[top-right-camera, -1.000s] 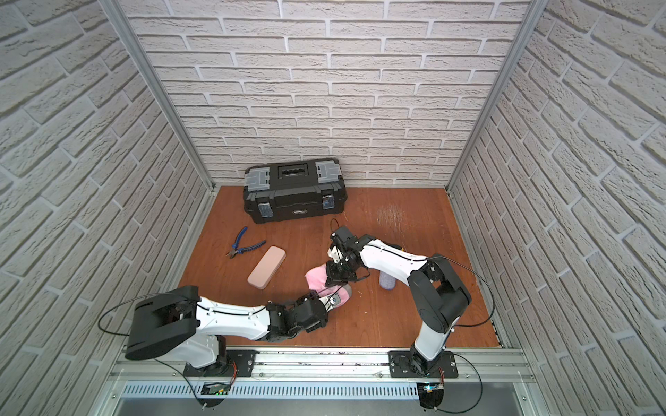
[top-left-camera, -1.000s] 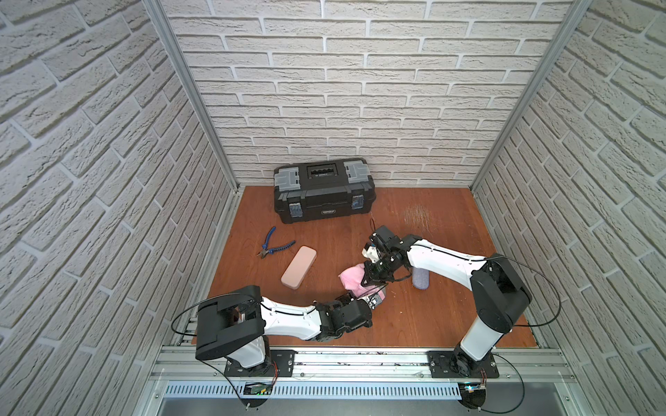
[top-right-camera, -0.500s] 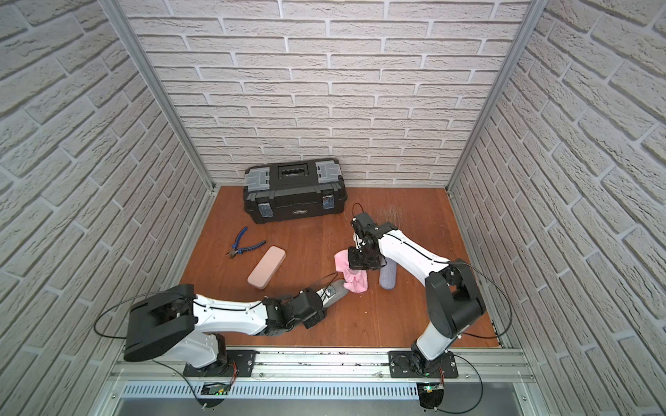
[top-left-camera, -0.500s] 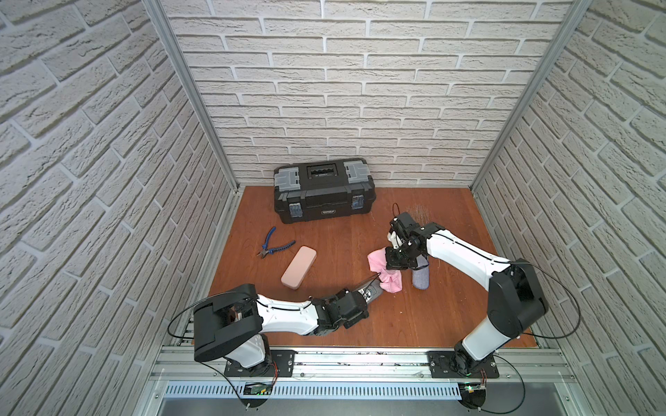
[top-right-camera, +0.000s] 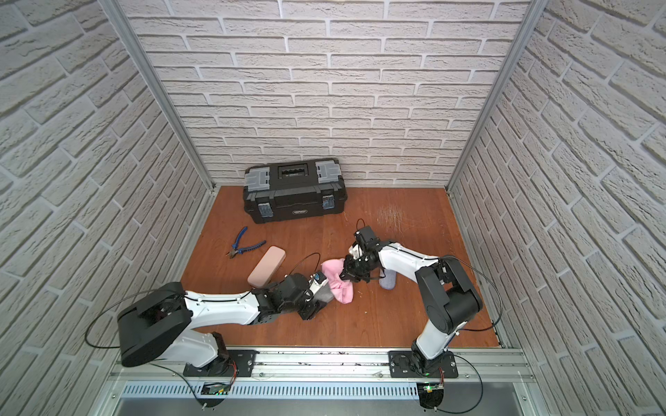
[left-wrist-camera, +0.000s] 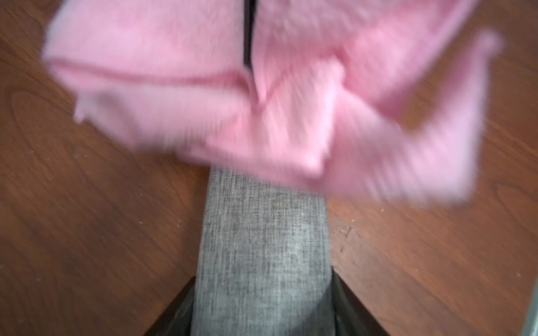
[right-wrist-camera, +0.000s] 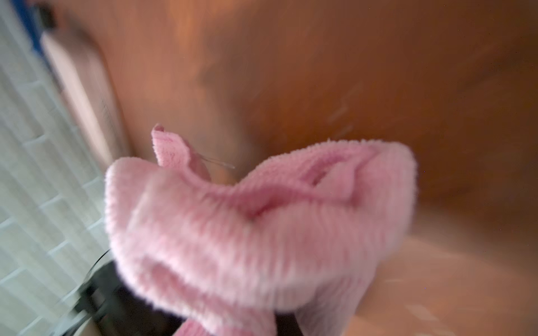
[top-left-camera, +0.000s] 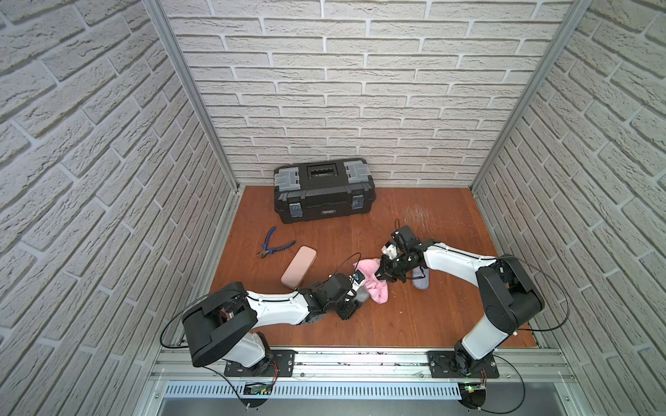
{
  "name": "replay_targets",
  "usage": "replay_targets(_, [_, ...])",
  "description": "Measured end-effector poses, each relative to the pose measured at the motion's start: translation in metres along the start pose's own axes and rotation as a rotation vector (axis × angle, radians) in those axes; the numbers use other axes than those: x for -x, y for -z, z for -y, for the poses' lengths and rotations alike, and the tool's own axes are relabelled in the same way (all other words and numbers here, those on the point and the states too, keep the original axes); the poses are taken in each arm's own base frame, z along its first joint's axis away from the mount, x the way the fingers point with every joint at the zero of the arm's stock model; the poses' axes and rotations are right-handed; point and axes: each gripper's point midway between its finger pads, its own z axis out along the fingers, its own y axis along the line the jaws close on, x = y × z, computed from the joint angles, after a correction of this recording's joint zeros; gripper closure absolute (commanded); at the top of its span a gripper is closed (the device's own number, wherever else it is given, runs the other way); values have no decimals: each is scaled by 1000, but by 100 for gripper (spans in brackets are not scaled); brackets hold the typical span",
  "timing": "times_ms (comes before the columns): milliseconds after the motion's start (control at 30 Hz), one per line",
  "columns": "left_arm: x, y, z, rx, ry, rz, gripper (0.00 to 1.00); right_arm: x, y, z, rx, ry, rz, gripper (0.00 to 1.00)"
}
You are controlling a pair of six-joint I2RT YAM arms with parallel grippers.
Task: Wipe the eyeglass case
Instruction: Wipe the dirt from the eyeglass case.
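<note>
At the left of the wooden worktop [top-left-camera: 414,324] I see blue-handled pliers [top-left-camera: 275,247] lying flat. Just beside them is a smooth peach oblong case [top-left-camera: 299,266] with rounded ends. Further back, close to the brick wall, sits a black plastic toolbox [top-left-camera: 324,191] with grey latches. Its small front label is too tiny for me to read. My left arm lies low, stretched across the boards, and the left hand [top-left-camera: 352,305] is clamped on the near end of the grey eyeglass case [left-wrist-camera: 263,247], a woven-fabric slab. A fluffy pink cloth [top-left-camera: 374,284] drapes over the case's far end. My right hand [top-left-camera: 382,275] tilts downward, closed on that cloth's upper part. A rounded grey-lilac item [top-left-camera: 421,281] lies partly under the right forearm.
</note>
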Motion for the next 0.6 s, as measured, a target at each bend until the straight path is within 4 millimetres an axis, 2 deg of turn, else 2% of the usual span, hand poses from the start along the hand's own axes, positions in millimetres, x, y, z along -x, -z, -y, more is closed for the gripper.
replay_targets(67, [-2, 0, 2, -8, -2, -4, 78, 23, 13, 22, -152, 30, 87, 97])
replay_targets(133, [-4, 2, 4, 4, -19, -9, 78, 35, 29, 30, -265, 83, 141, 97])
replay_targets(200, [-6, 3, 4, 45, -63, -16, 77, 43, 42, 17, -313, 161, 175, 97])
replay_targets(267, [-7, 4, 6, 99, -129, -26, 77, 41, 48, -6, -301, 229, 185, 97])
replay_targets(333, [-6, 4, 9, 161, -210, -40, 77, 33, 48, -33, -267, 293, 179, 97])
replay_targets(433, [1, -1, 12, 269, -312, -53, 76, 6, 36, -73, -191, 380, 126, 97])
replay_targets(500, [5, -3, 13, 335, -362, -57, 76, -16, 20, -96, -126, 413, 59, 97])
replay_targets(600, [6, -2, 9, 403, -389, -61, 76, -45, -8, -118, -7, 401, -55, 97])
